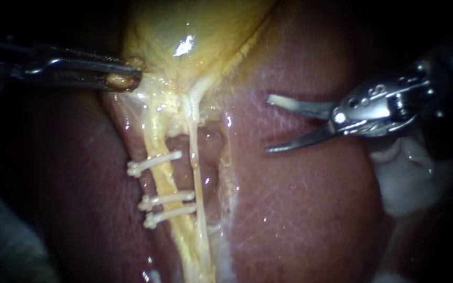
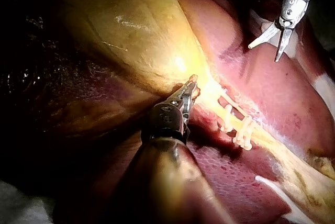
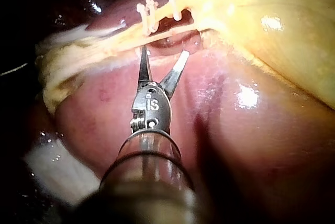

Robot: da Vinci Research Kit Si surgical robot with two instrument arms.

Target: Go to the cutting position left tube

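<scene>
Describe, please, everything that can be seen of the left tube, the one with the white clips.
The left tube is a pale yellow, wet strand running from the gallbladder's narrow end down across the dark red liver. It looks taut and uncut. Three white clips cross it: one higher, two close together lower, a bare stretch between. A thinner tube lies beside it. The left instrument holds the gallbladder just above; the right instrument hangs apart from it.

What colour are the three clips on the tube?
Off-white, almost cream. The clips show best in the endoscope view.
</scene>
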